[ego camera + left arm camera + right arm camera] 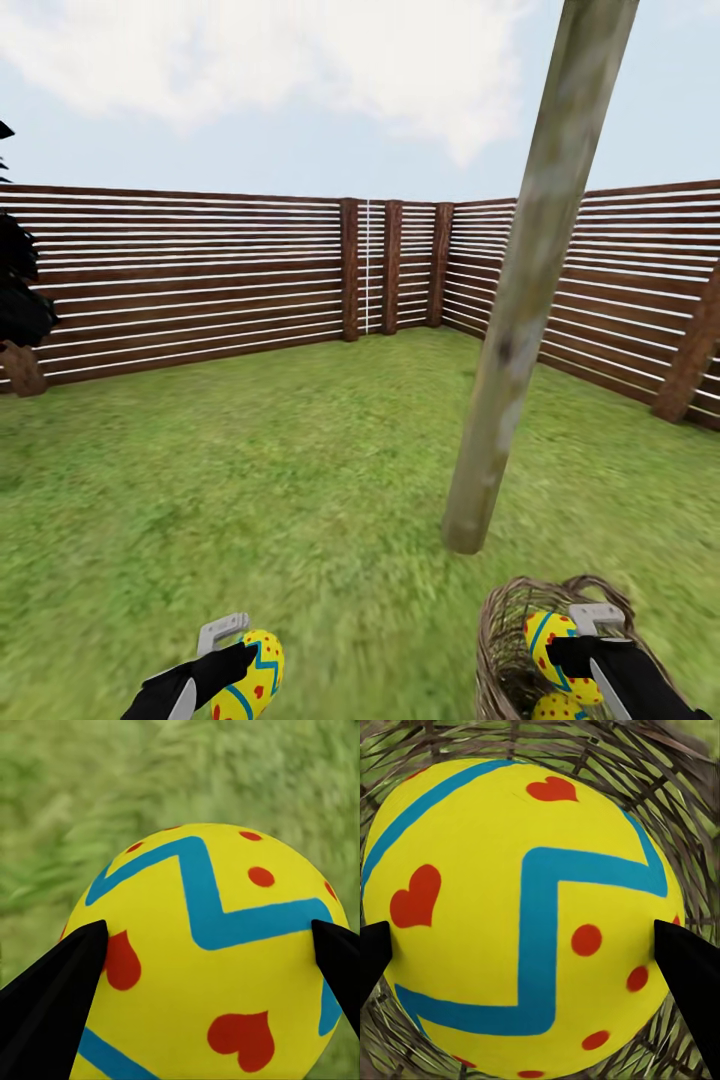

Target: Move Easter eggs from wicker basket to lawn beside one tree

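My left gripper (238, 655) (195, 967) is shut on a yellow Easter egg (262, 668) (202, 945) with blue zigzags and red hearts, held just above the lawn (280, 470). My right gripper (580, 640) (532, 960) is shut on a second egg (546, 632) (525, 907) inside the wicker basket (498, 640) (675, 810). Below that egg, a third egg (558, 708) lies in the basket. The tree's pale trunk (530, 270) meets the grass just beyond the basket, between the two grippers and nearer the right one.
A brown slatted fence (200, 280) closes the lawn at the back and right, with a corner post (350, 270). A dark, near-black tree (15, 290) stands at the far left by the fence. Open grass spreads left of the trunk.
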